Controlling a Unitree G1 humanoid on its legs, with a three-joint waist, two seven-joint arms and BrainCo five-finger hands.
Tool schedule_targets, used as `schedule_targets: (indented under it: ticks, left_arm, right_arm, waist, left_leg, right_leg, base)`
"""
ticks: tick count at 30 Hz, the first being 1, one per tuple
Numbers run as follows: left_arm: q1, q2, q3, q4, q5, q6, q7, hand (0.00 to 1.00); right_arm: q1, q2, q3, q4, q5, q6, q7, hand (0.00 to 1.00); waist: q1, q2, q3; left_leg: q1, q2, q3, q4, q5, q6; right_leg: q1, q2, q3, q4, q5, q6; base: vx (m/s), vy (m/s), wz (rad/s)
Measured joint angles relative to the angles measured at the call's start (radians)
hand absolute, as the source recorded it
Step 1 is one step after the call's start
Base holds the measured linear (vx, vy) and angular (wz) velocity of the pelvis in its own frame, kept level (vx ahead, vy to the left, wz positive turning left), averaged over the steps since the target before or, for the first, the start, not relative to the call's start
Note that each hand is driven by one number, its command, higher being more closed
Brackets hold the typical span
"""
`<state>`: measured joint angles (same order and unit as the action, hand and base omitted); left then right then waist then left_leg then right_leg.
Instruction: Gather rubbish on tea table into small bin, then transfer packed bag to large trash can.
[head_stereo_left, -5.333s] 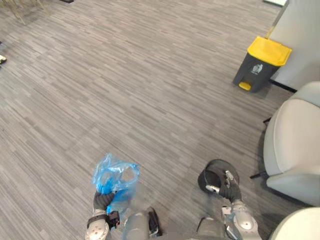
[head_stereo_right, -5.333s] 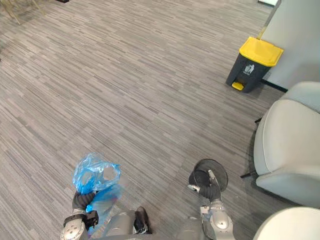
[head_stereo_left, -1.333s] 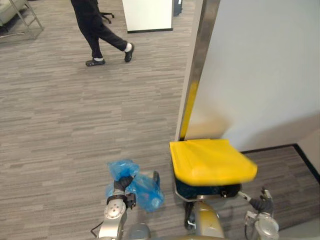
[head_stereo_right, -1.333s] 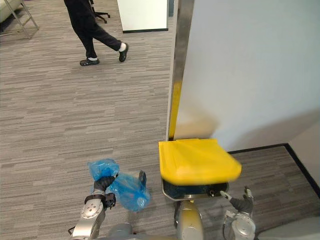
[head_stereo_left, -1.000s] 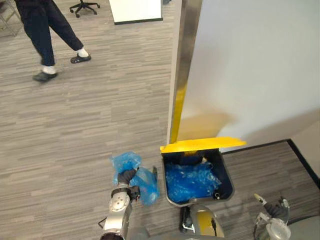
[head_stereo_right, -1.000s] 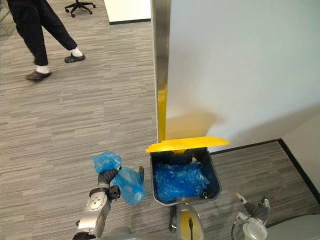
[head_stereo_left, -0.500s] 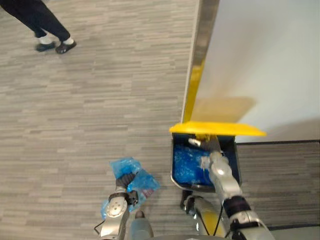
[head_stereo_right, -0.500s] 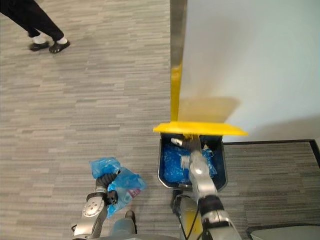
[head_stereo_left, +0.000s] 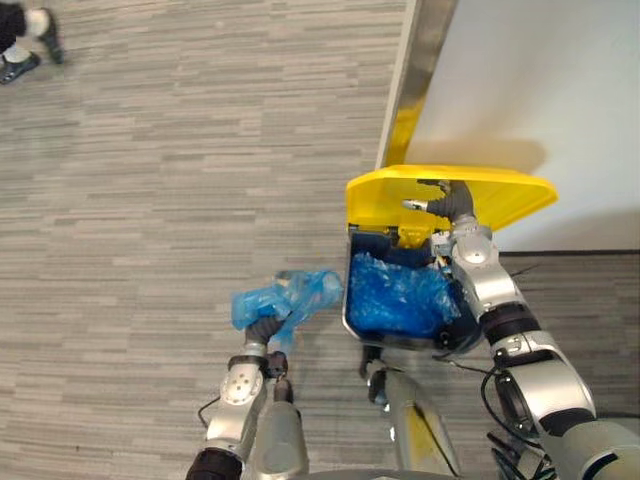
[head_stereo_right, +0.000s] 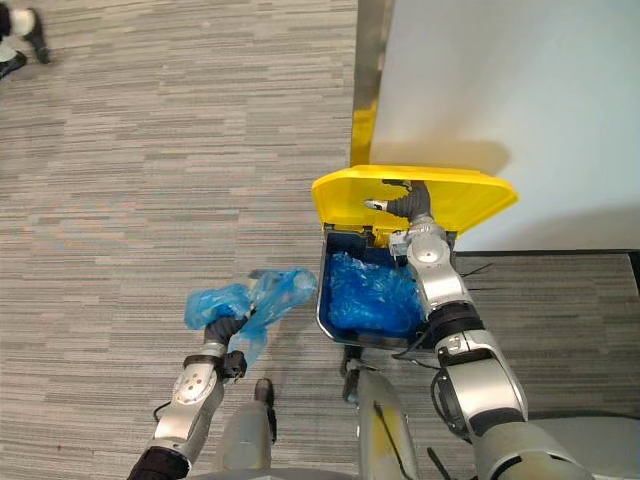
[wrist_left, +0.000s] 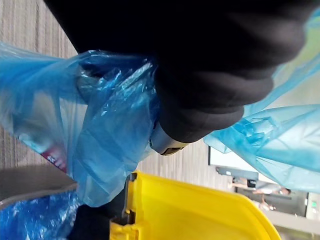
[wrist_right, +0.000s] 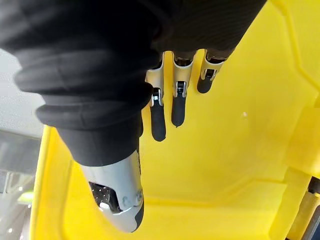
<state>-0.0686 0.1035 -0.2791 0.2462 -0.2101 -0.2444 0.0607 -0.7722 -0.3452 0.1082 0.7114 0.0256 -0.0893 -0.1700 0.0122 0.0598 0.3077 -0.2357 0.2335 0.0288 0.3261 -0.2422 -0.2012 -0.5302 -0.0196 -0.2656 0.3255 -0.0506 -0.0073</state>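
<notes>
Left eye view: lid propped up, packed bag not yet over the opening
The right hand (head_stereo_left: 443, 203) props the yellow lid (head_stereo_left: 510, 195) of the large trash can (head_stereo_left: 346, 300) with straight fingers (wrist_right: 176, 102) laid flat on its underside, gripping nothing. If that arm shifts, the lid could slide off them and drop onto the bag or the other arm. The left hand (head_stereo_left: 262, 332) has its fingers curled round the neck of the packed bag (head_stereo_left: 290, 295), which hangs just beside the can's left wall, outside the rim. A swing that is too low would likely catch the thin plastic on the rim and tear it, and letting go early would put it on the floor. The blue liner (head_stereo_left: 400, 298) already bulges inside, so the bag may perch on top and stop the lid closing
</notes>
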Motion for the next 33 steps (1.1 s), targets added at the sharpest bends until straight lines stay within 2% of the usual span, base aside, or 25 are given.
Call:
schedule_targets:
  ticks: [3, 9, 10, 14, 20, 24, 25, 28, 32, 33]
  left_arm:
    - [-0.100, -0.001, -0.094, -0.014, -0.024, -0.008, -0.016, 1.00]
    - [-0.297, -0.014, -0.225, -0.013, -0.024, -0.019, -0.007, 1.00]
    - [-0.363, -0.023, -0.254, -0.002, -0.022, -0.021, 0.012, 1.00]
    - [-0.537, -0.088, -0.285, 0.093, -0.013, -0.027, 0.051, 1.00]
    - [-0.627, -0.154, -0.319, 0.286, -0.012, -0.011, 0.075, 1.00]
    - [-0.745, -0.227, -0.313, 0.401, -0.006, -0.003, 0.079, 1.00]
    - [-0.766, -0.228, -0.305, 0.421, 0.017, 0.001, 0.084, 0.00]
    - [-0.777, -0.229, -0.231, 0.473, 0.077, 0.012, 0.096, 0.00]
    - [-0.790, -0.229, -0.005, 0.590, 0.183, 0.081, 0.123, 0.00]
    - [-0.791, -0.228, 0.017, 0.598, 0.208, 0.093, 0.127, 0.00]
  right_arm:
    - [-0.031, -0.039, 0.028, 0.022, -0.012, 0.006, 0.001, 0.00]
    - [-0.096, -0.057, 0.056, 0.022, -0.029, 0.013, 0.002, 0.00]
    - [-0.128, -0.057, 0.063, 0.023, -0.029, 0.020, 0.002, 0.00]
    - [-0.217, -0.058, 0.075, 0.037, -0.028, 0.022, 0.003, 0.00]
    - [-0.292, -0.058, 0.078, 0.036, -0.027, 0.026, 0.002, 0.00]
    - [-0.342, -0.065, 0.070, -0.025, -0.021, 0.026, -0.002, 0.00]
    - [-0.343, -0.062, 0.069, -0.061, -0.015, 0.026, -0.002, 0.00]
    - [-0.344, -0.055, 0.072, -0.146, 0.005, 0.025, -0.003, 0.00]
    - [-0.407, -0.053, 0.116, -0.203, 0.014, 0.018, -0.004, 0.00]
    - [-0.407, -0.053, 0.120, -0.215, 0.015, 0.018, -0.004, 0.00]
  waist:
    - [-0.002, 0.000, 0.018]
    - [-0.042, -0.002, 0.066]
    - [-0.048, -0.002, 0.083]
    - [-0.062, -0.003, 0.130]
    - [-0.086, -0.004, 0.162]
    - [-0.091, -0.004, 0.163]
    - [-0.095, -0.004, 0.170]
    - [-0.109, -0.005, 0.194]
    - [-0.108, -0.007, 0.202]
    - [-0.108, -0.008, 0.206]
  left_leg:
    - [-0.003, -0.006, 0.002, 0.016, -0.008, 0.013]
    - [-0.010, -0.010, 0.019, 0.044, -0.021, 0.022]
    - [-0.011, -0.011, 0.034, 0.052, -0.025, 0.028]
    - [-0.017, -0.015, 0.081, 0.084, -0.047, 0.036]
    - [-0.042, -0.011, 0.124, 0.128, -0.075, 0.044]
    - [-0.132, -0.003, 0.148, 0.183, -0.091, 0.051]
    - [-0.157, 0.011, 0.152, 0.214, -0.103, 0.049]
    - [-0.206, 0.031, 0.164, 0.258, -0.129, 0.050]
    - [-0.293, 0.052, 0.183, 0.316, -0.150, 0.051]
    - [-0.297, 0.054, 0.184, 0.319, -0.150, 0.051]
  right_leg:
    - [0.009, 0.000, 0.010, -0.017, 0.008, 0.010]
    - [0.009, 0.001, 0.029, -0.027, 0.023, 0.024]
    - [0.006, 0.004, 0.041, -0.032, 0.030, 0.022]
    - [-0.019, 0.012, 0.088, -0.025, 0.048, 0.026]
    - [-0.062, 0.021, 0.127, -0.007, 0.052, 0.026]
    - [-0.146, 0.022, 0.142, -0.012, 0.076, 0.029]
    - [-0.162, 0.030, 0.144, -0.012, 0.080, 0.029]
    - [-0.198, 0.043, 0.152, 0.003, 0.082, 0.026]
    - [-0.286, 0.057, 0.159, 0.012, 0.097, 0.015]
    - [-0.291, 0.056, 0.158, 0.016, 0.096, 0.016]
  base:
    - [-0.03, 0.050, -0.04]
    - [-0.01, 0.030, -0.09]
    - [0.00, 0.019, -0.21]
    - [-0.02, 0.035, -0.38]
    - [0.02, 0.011, -0.22]
    - [0.01, -0.004, -0.17]
    - [0.04, 0.004, -0.20]
    - [0.00, 0.004, -0.21]
    - [0.04, -0.005, -0.20]
    - [0.05, -0.005, -0.05]
